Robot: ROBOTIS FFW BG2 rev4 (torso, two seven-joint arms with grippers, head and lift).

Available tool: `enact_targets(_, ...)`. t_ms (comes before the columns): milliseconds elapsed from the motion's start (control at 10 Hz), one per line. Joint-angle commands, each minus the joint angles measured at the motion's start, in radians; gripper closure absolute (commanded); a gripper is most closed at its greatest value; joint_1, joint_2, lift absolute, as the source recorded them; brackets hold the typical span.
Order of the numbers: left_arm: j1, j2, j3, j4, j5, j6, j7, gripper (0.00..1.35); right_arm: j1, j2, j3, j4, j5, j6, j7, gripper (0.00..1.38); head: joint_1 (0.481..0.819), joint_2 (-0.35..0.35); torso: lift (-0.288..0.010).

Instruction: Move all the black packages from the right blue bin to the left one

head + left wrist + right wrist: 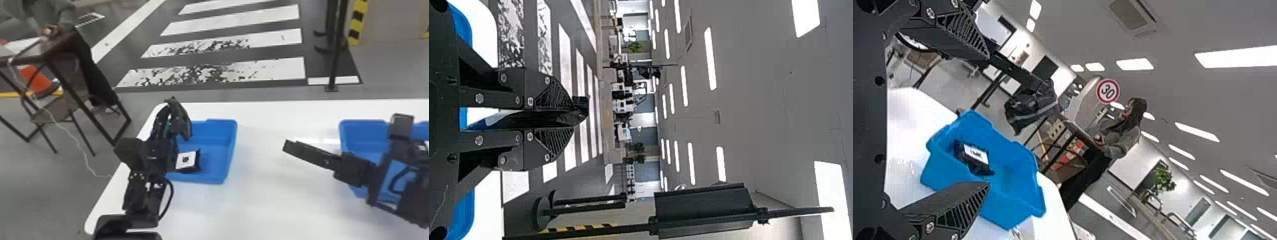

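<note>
In the head view, my left gripper (pixel 172 110) is over the left blue bin (pixel 227 143). The left wrist view has this gripper (pixel 565 119) nearly shut, with nothing between its fingers. A black package (pixel 186 160), white label showing, lies inside the left bin. My right gripper (pixel 289 146) is above the table between the two bins, at the left of the right blue bin (pixel 360 131), which the right arm partly hides. Seen from its wrist, this gripper (pixel 988 117) stands open. The left bin (pixel 1013 175) and its labelled package (pixel 973 159) appear there too.
Both bins rest on a white table (pixel 265 204), with the left bin near its left edge. A bare stretch of tabletop separates the bins. Beyond it stand a black post (pixel 335 48) and, at the left, a dark-framed table (pixel 60 51).
</note>
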Motion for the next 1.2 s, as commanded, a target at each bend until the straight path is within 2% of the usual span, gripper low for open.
enact_targets(0,0.005,-0.005,-0.010,0.044,0.010,-0.037,0.000,0.16,0.017,0.000,-0.099,-0.061,0.179,-0.006,-0.007,0.13,0.695,0.350,-0.140)
enact_targets(100,0.015,-0.003,-0.016,0.044,0.026,-0.056,-0.017,0.03,0.041,0.000,-0.163,-0.147,0.295,0.014,-0.036,0.14,0.695,0.350,-0.140)
enact_targets(200,0.027,-0.002,-0.024,0.042,0.064,-0.095,-0.045,0.11,0.068,0.002,-0.227,-0.250,0.400,0.078,-0.076,0.14,0.695,0.347,-0.140)
enact_targets(300,0.047,0.001,-0.038,0.017,0.104,-0.142,-0.069,0.12,0.081,0.005,-0.281,-0.339,0.490,0.156,-0.105,0.14,0.695,0.308,-0.140)
enact_targets(500,0.140,0.006,-0.086,-0.140,0.130,-0.122,-0.074,0.12,0.125,0.017,-0.399,-0.587,0.741,0.399,-0.208,0.14,0.695,0.223,-0.140)
enact_targets(600,0.174,0.007,-0.108,-0.184,0.170,-0.108,-0.092,0.11,0.127,0.020,-0.429,-0.645,0.831,0.539,-0.242,0.14,0.688,0.163,-0.140)
enact_targets(800,0.241,0.007,-0.151,-0.240,0.232,-0.088,-0.111,0.11,0.122,0.021,-0.464,-0.653,0.907,0.780,-0.277,0.13,0.695,0.060,-0.140)
enact_targets(900,0.246,0.007,-0.161,-0.245,0.234,-0.076,-0.114,0.12,0.132,0.025,-0.466,-0.663,0.929,0.861,-0.294,0.13,0.695,0.003,-0.140)
enact_targets(1100,0.241,0.009,-0.161,-0.245,0.250,-0.059,-0.126,0.12,0.144,0.034,-0.468,-0.631,0.923,0.959,-0.352,0.14,0.695,-0.049,-0.140)
